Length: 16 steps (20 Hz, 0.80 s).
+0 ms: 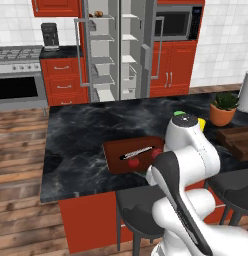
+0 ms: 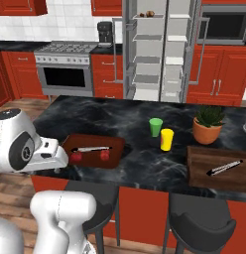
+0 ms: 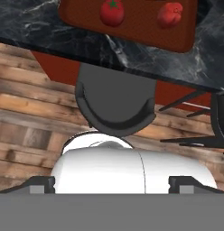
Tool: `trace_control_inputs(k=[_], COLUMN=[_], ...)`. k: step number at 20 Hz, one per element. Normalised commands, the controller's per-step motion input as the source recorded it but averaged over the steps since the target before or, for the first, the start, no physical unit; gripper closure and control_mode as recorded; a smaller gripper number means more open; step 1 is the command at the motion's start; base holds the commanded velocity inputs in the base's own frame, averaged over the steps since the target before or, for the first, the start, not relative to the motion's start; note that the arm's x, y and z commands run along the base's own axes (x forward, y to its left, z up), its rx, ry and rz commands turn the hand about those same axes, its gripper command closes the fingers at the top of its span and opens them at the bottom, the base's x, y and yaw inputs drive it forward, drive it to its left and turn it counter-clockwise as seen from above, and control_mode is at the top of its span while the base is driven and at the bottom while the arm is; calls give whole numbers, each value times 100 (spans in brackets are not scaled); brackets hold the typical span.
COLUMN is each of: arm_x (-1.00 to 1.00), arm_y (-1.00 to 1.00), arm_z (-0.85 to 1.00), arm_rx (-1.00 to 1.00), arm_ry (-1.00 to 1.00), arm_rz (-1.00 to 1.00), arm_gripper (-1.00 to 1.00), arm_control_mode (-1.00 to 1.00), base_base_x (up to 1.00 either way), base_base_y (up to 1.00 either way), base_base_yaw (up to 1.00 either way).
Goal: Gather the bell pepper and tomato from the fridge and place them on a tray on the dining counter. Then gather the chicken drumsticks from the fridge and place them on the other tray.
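The fridge [image 2: 159, 54] stands open at the back. The chicken drumsticks [image 2: 147, 14] lie on its top shelf. On the dining counter [image 2: 145, 158] the reddish-brown tray [image 2: 92, 141] holds the tomato [image 2: 76, 157], the red bell pepper [image 2: 104, 155] and a thin utensil. The hand view shows the tomato [image 3: 112, 12] and bell pepper [image 3: 170, 14] on that tray [image 3: 132, 31]. The other tray [image 2: 204, 173], darker, sits to the right with a utensil on it. My gripper [image 3: 112, 185] is open and empty, just off the counter's near edge, looking down at a stool.
A green cup and a yellow cup stand between the two trays, and a potted plant behind the darker one. Dark stools [image 3: 116, 103] line the counter's near side over a wooden floor. A stove [image 2: 63, 69] and red cabinets stand left of the fridge.
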Motion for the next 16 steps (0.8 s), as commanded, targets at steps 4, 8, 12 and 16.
trace_control_inputs(k=[4, 8, 12, 16], arm_x=[0, -5, 0, 0], arm_y=[0, 2, 0, 0], arm_z=[0, -1, 0, 0], arm_rx=[0, 0, 0, 0], arm_ry=[0, -1, 0, 0], arm_rz=[0, 0, 0, 0], arm_gripper=[-100, -100, -100, -100], arm_control_mode=[-100, 100, 100, 100], base_base_x=[0, -9, -34, -19], base_base_y=[0, 8, 87, 100], base_base_yaw=[0, 0, -2, -6])
